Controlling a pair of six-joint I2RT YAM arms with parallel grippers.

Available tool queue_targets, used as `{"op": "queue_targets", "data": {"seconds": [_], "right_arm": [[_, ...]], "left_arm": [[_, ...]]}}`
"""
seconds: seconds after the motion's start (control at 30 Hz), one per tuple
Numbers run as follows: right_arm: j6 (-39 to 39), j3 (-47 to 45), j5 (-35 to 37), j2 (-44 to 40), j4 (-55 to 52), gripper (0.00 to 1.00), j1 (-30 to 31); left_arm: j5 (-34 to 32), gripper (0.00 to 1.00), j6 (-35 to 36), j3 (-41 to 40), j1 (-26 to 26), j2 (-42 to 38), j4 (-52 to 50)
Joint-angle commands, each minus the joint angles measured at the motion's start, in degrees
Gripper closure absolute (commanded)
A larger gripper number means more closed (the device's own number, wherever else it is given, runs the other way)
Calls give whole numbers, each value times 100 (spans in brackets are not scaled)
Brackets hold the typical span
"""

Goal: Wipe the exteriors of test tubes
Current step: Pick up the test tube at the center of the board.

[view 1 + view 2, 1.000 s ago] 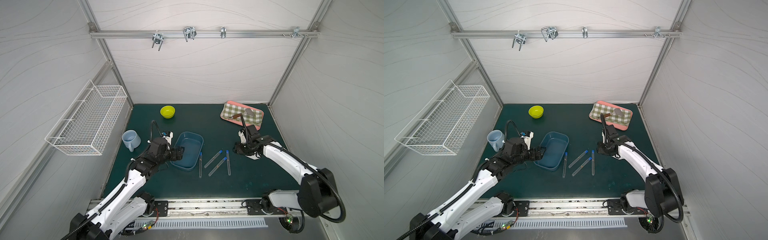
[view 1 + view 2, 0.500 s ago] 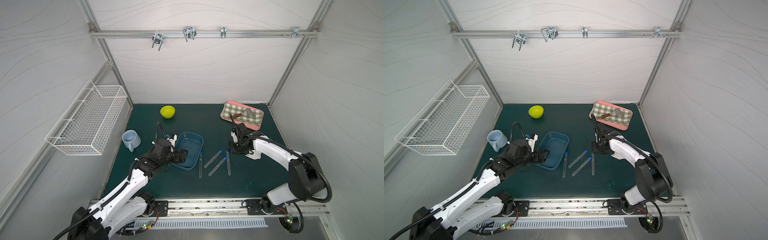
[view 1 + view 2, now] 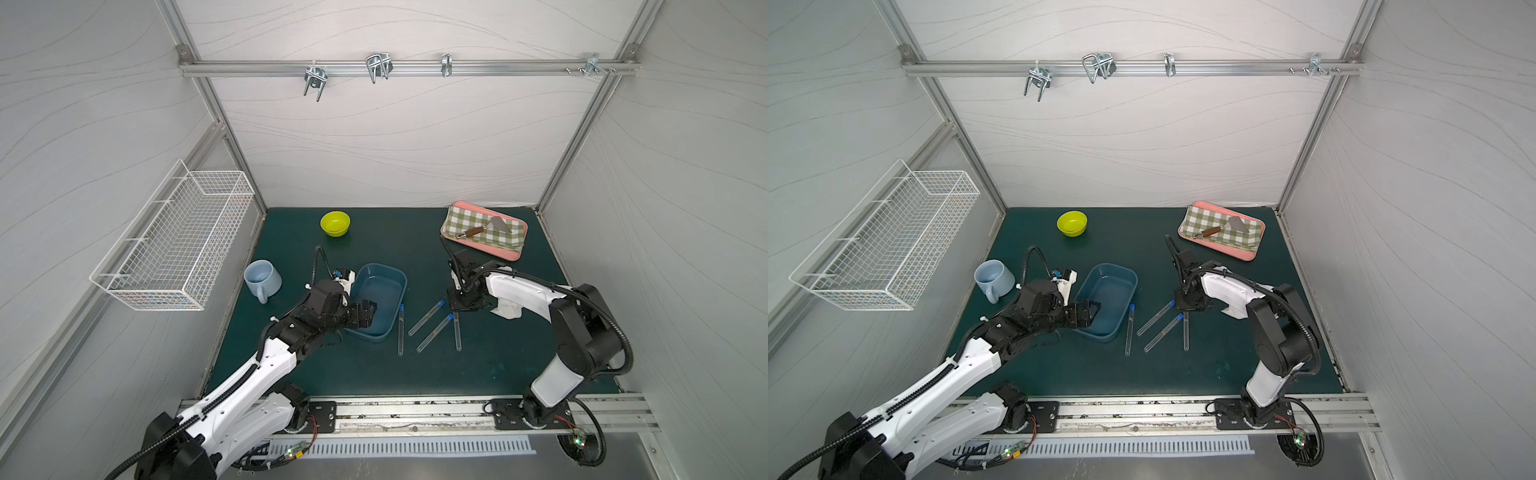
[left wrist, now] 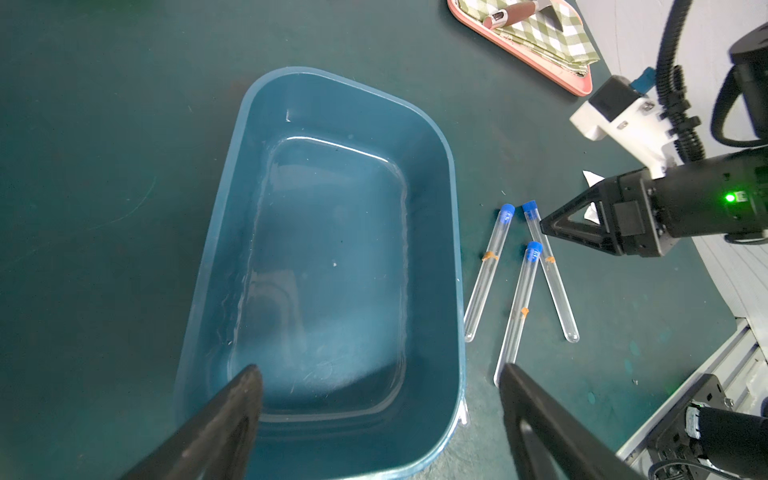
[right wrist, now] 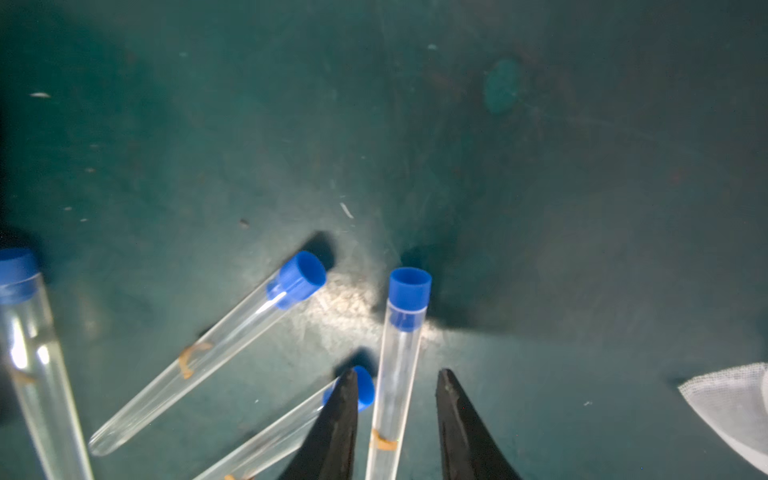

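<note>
Okay, four test tubes (image 3: 434, 332) lie flat on the surface (image 3: 478, 365) beside the blue tub (image 4: 453, 249). Right fingers (image 5: 336, 424) part-open, straddling one tube (image 5: 401, 353) below its cap, not clamped. Left fingers (image 4: 232, 415) wide open above the tub. White cloth (image 5: 731, 407) nearby.

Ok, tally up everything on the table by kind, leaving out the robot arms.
Test tubes: 4
Blue tub: 1
Yellow-green bowl: 1
Blue mug: 1
Pink tray: 1
Checked cloth: 1
Scraper: 1
White wipe: 1
Total: 11
</note>
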Motion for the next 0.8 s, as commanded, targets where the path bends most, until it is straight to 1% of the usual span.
{"op": "queue_targets", "data": {"seconds": [0.0,0.37,0.47,0.63,0.77], "right_arm": [[128,126,157,133,-181,66,75],[154,252,288,413,-127,69,121],[154,291,257,502,-119,70,122],[185,228,290,558,-67,74,116],[180,222,287,649,-52,77,123]], "left_arm": [[88,10,-95,15,-54,-63,175],[195,10,-485,85,-57,-66,368],[122,10,-432,85,-72,-60,357],[111,9,-314,206,-66,36,211],[157,9,-358,222,-65,106,261]]}}
